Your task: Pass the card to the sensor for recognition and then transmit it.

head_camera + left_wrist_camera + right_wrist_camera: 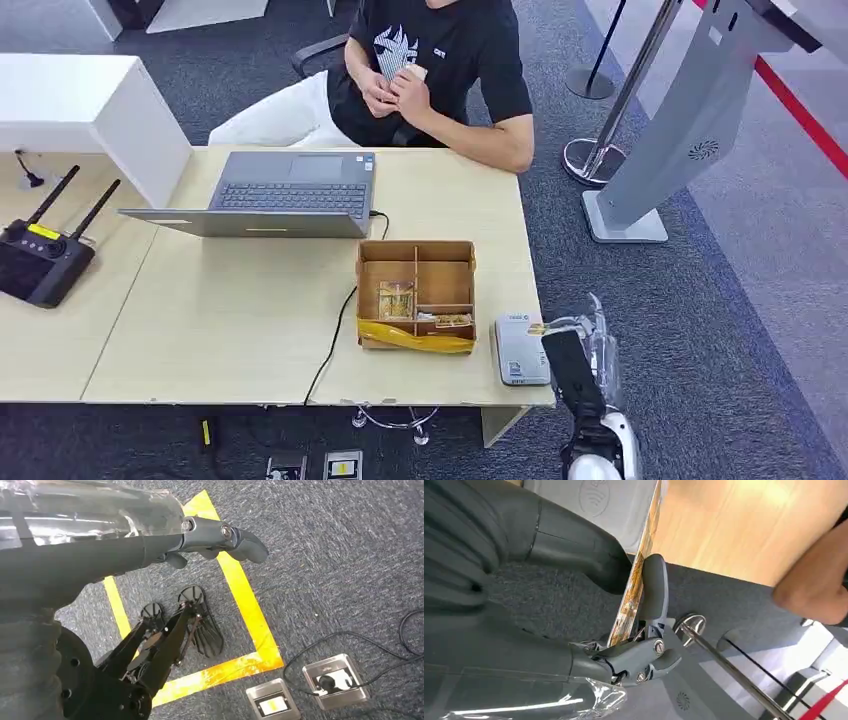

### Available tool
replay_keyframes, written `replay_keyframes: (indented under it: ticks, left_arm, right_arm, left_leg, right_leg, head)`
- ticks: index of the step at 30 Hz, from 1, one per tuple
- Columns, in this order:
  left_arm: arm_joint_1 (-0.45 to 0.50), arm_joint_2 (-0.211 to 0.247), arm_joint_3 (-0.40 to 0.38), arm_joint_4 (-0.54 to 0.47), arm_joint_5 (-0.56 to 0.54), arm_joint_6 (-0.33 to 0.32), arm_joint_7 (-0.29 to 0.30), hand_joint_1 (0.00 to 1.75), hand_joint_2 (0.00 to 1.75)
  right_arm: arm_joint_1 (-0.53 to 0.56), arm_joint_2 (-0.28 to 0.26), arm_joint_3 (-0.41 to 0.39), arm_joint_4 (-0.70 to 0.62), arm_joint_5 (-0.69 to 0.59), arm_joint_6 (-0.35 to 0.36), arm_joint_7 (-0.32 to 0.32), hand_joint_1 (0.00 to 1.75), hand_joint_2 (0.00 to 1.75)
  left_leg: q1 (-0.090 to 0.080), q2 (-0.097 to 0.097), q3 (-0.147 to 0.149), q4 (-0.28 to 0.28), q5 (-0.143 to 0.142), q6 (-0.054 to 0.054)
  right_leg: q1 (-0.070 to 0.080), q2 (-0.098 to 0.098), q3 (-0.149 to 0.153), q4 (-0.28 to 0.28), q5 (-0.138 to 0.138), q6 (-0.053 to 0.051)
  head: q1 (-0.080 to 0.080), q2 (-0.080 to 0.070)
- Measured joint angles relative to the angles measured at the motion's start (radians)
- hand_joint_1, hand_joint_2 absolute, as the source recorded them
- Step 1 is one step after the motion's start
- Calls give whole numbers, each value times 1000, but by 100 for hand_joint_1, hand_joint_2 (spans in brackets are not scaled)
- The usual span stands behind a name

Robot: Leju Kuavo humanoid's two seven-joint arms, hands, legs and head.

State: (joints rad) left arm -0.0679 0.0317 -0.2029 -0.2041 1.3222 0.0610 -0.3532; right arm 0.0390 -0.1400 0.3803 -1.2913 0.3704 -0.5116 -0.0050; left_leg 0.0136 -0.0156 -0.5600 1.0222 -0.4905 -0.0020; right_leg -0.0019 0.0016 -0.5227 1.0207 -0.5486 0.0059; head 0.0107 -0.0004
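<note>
Pale wood-grain surface (250, 320), matt and smooth, takes a soft glare in the right wrist view. On it sits a brown cardboard box (416, 293), dull and papery, with a glossy yellow wrapper (415, 340) along its front edge. The sensor (521, 349) looks like smooth light-grey plastic. The right hand (644, 625) is matt grey plastic with small metal screws, crinkly clear film over its wrist; the card (636, 575) it pinches shows edge-on, shiny, possibly laminated. The laptop (290, 195) is brushed grey metal. The floor (325, 555) is rough dark carpet with glossy yellow tape (245, 600) and steel floor sockets (335, 680).
</note>
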Motion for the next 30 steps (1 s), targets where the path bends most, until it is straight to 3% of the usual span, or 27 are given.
replay_keyframes:
  ticks: [19,30]
  left_arm:
    - [-1,-11,32,0,10,22,0,0,175]
    - [-1,-16,50,0,8,28,0,0,175]
  right_arm:
    - [-79,45,55,218,-51,42,-21,175,175]
    - [-107,48,108,240,-41,-12,13,175,175]
  left_leg:
    - [0,0,0,0,0,0]
    - [0,0,0,0,0,0]
  right_leg:
    - [0,0,0,0,0,0]
    - [0,0,0,0,0,0]
  head:
    - [0,0]
    - [0,0]
